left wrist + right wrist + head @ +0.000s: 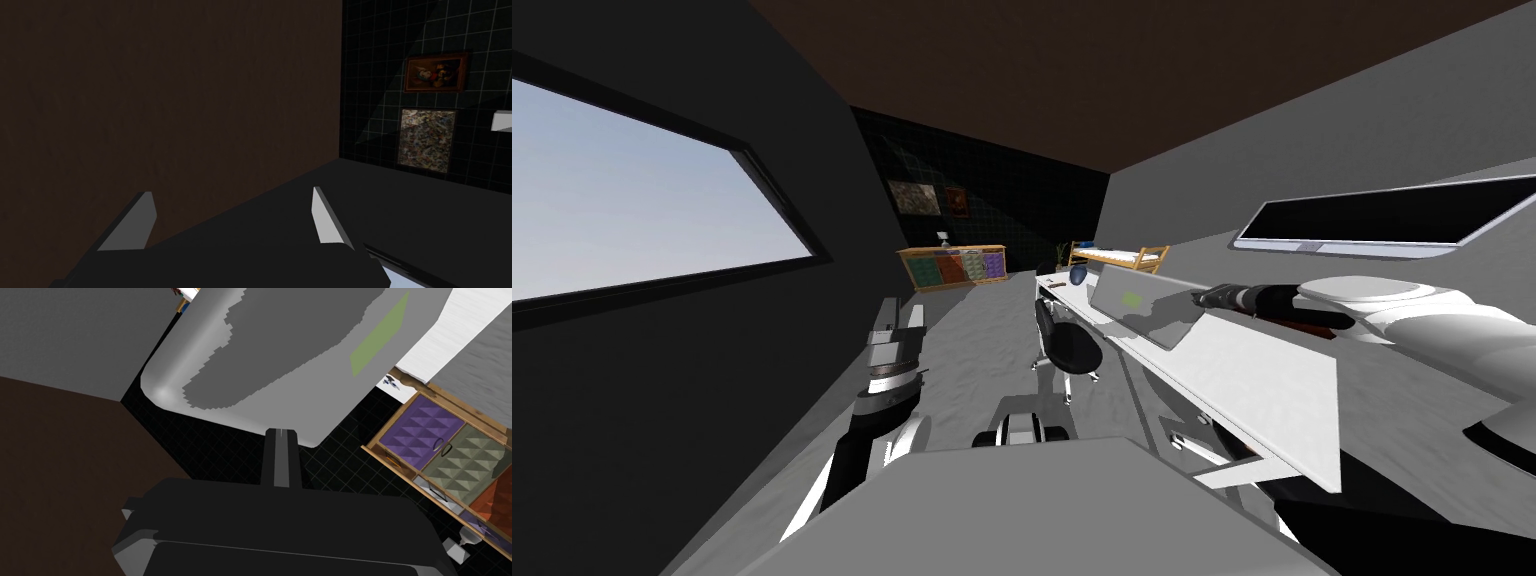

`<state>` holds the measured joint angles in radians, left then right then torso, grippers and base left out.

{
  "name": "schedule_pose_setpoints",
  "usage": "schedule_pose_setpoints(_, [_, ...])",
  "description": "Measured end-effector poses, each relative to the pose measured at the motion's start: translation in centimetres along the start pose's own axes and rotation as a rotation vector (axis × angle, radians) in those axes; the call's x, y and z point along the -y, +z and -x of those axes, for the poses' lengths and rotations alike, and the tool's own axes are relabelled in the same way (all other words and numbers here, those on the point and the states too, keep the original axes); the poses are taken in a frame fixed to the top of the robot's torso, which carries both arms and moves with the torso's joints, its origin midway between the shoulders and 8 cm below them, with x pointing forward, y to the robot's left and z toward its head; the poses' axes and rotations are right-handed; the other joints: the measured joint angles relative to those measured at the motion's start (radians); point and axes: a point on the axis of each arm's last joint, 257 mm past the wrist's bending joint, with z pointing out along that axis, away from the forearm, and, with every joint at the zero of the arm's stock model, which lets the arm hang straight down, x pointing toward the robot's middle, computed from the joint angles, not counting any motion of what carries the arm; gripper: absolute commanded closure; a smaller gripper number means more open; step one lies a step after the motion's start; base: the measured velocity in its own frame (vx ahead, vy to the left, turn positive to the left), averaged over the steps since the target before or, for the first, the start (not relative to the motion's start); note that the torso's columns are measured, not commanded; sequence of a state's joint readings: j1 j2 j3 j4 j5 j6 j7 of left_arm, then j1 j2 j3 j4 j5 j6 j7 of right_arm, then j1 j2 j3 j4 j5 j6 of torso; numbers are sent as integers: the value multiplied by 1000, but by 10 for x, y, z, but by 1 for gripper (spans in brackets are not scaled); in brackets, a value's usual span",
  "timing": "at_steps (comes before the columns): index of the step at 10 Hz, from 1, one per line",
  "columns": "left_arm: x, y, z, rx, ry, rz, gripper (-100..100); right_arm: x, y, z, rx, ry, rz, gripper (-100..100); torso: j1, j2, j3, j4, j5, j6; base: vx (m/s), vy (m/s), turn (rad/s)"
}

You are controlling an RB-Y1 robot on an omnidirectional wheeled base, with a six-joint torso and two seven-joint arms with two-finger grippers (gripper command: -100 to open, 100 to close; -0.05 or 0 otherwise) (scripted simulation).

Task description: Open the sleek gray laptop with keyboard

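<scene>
A grey laptop [1144, 306] stands on the white desk [1257, 385], its lid with a green patch raised at a slant. My right gripper [1200, 297] reaches from the right to the lid's near edge. In the right wrist view the lid [280, 348] hangs close in front, and my right gripper [281, 434] has its two fingers pressed together, tips touching the lid's rim. My left gripper [898, 322] is held low at the left, away from the desk; its fingers [135, 225] stand open with nothing between them.
A dark office chair [1068, 346] sits in front of the desk, left of the laptop. The desk's white leg frame shows near me. A wide dark screen [1362, 225] hangs at the right. A cabinet with coloured drawers [955, 267] stands at the far wall.
</scene>
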<state>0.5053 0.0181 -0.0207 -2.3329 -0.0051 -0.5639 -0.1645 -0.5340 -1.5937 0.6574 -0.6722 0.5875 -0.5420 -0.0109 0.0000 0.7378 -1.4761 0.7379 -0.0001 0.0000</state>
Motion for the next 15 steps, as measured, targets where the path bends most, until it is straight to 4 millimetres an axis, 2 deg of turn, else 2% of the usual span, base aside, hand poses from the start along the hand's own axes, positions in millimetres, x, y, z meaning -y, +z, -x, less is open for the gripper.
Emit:
schedule_pose_setpoints(2, [0, 0, 0, 0, 0, 0, 0, -4, 3, 12, 15, 1, 5, 100, 0, 1, 0, 0, 0, 0, -16, -8, -42])
schedule_pose_setpoints(8, [0, 0, 0, 0, 0, 0, 0, -18, 9, 20, 10, 1, 21, 100, 0, 0, 0, 0, 0, 0, -13, -6, -31])
schedule_pose_setpoints(9, [0, 0, 0, 0, 0, 0, 0, -18, 9, 19, 9, 1, 20, -100, 0, 0, 0, 0, 0, 0, 8, -75, 45])
schedule_pose_setpoints(11, [0, 0, 0, 0, 0, 0, 0, -15, 1, 25, 7, 5, 34, -100, -5, -1, 0, 0, -2, 0, 6, -135, 43])
schedule_pose_setpoints(15, [0, 0, 0, 0, 0, 0, 0, -10, -17, 32, -2, 24, 71, -100, 0, 0, 0, 0, 0, 0, -5, -151, 33])
